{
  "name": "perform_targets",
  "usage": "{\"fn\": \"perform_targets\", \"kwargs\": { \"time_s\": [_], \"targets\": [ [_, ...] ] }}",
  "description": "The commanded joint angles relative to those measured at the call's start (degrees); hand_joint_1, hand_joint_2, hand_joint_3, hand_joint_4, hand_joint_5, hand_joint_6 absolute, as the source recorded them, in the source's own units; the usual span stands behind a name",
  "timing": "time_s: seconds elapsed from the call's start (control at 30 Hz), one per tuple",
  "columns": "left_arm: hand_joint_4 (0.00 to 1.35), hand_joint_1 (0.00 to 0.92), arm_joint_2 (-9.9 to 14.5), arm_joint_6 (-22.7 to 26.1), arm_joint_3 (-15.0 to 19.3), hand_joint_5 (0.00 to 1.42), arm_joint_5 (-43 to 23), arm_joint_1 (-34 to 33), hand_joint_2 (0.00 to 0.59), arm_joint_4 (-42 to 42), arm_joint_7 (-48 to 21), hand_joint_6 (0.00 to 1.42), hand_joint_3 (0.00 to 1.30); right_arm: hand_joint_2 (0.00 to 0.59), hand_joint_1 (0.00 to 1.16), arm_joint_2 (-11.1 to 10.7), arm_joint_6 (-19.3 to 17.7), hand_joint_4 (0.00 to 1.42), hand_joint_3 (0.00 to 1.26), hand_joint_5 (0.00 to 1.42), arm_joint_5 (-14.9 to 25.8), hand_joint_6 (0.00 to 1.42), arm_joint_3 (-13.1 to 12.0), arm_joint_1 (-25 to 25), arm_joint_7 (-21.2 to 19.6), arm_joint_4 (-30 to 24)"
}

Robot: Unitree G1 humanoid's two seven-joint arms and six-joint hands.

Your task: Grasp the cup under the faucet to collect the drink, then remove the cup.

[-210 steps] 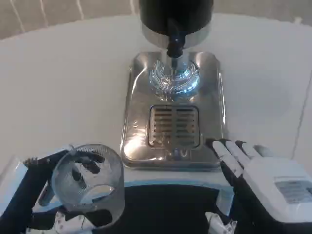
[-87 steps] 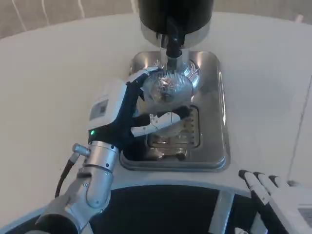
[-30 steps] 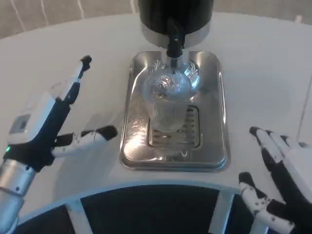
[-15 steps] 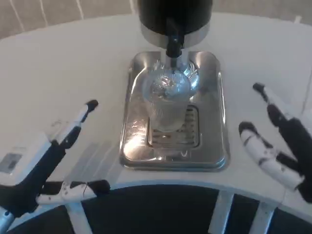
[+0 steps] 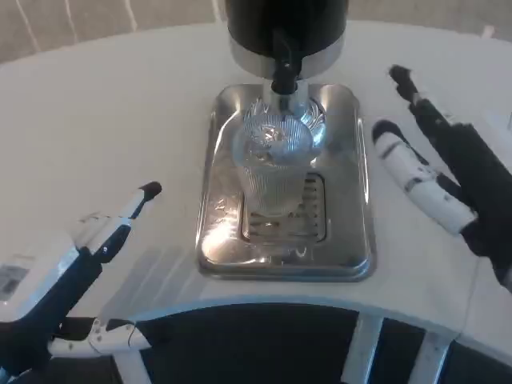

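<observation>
A clear ribbed cup (image 5: 274, 164) stands upright on the steel drip tray (image 5: 352, 200), directly below the black faucet (image 5: 283, 66) of the dispenser. Neither hand touches it. My left hand (image 5: 68, 276) hovers at the left front, fingers spread and empty, well clear of the tray. My right hand (image 5: 444, 180) is raised to the right of the tray, fingers apart and pointing toward the dispenser, holding nothing.
The dispenser's black body (image 5: 286, 24) rises at the back of the tray. A slotted grate (image 5: 308, 216) lies under the cup. White tabletop (image 5: 120, 120) spreads to both sides; its curved front edge (image 5: 264, 308) runs close to me.
My left hand let go of the cup under the faucet and drew back toward the left front. My right hand rose and moved forward along the tray's right side.
</observation>
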Motion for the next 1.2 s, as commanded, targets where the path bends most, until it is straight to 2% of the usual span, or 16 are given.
{"fn": "perform_targets", "kwargs": {
  "time_s": [0.03,0.2,0.3,0.8,1.2],
  "targets": [
    [0.0,0.05,0.0,0.9,0.7,0.1,-0.6,1.3,0.056,-0.4,-1.7,0.16,0.0,0.533,0.09,-0.7,1.4,0.0,0.0,0.0,2.1,0.0,3.1,-2.6,-2.8,1.2],
    [0.0,0.048,-0.2,1.5,1.0,0.1,-0.8,1.1,0.057,-0.4,-2.4,0.16,0.0,0.533,0.09,-1.2,1.9,0.0,0.0,0.0,4.5,0.0,6.9,-4.1,-5.0,2.5],
    [0.0,0.048,-0.3,1.9,1.2,0.1,-1.0,1.1,0.057,-0.5,-2.6,0.16,0.0,0.533,0.09,-1.9,1.8,0.0,0.0,0.0,6.3,0.0,8.3,-4.9,-6.2,3.5],
    [0.0,0.047,0.1,2.4,2.5,0.11,-1.9,2.0,0.058,0.2,-3.5,0.16,0.01,0.533,0.09,-5.9,1.6,0.0,0.0,0.0,13.5,0.0,9.3,-10.4,-11.3,8.4],
    [0.01,0.047,0.3,2.6,3.1,0.11,-2.0,2.5,0.059,-0.1,-3.7,0.16,0.01,0.533,0.09,-6.4,1.5,0.0,0.0,0.0,17.0,0.0,12.2,-15.8,-14.3,14.0]
  ]
}}
